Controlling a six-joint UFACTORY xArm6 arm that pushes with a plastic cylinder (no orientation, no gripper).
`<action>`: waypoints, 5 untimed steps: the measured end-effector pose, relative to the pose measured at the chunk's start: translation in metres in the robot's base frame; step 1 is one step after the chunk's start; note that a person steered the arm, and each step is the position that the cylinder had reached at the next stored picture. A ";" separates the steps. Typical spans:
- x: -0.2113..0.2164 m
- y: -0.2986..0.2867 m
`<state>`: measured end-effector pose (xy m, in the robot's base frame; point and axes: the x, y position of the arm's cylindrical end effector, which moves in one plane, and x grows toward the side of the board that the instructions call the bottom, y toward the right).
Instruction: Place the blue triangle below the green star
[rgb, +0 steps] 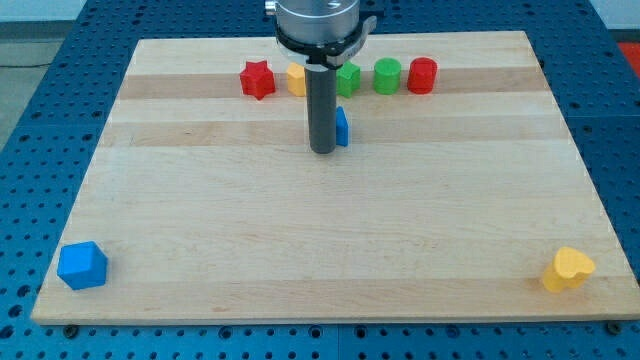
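Note:
My tip rests on the board just below the row of blocks at the view's top. A blue triangle sits right against the rod's right side, mostly hidden by it. A green star lies just above the blue triangle, partly hidden behind the rod.
In the top row, a red star, a yellow block partly behind the rod, a green cylinder and a red cylinder. A blue cube sits at the bottom left corner, a yellow heart at the bottom right.

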<state>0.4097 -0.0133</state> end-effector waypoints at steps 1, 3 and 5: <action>-0.003 0.008; 0.006 0.025; -0.010 0.025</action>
<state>0.4000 0.0118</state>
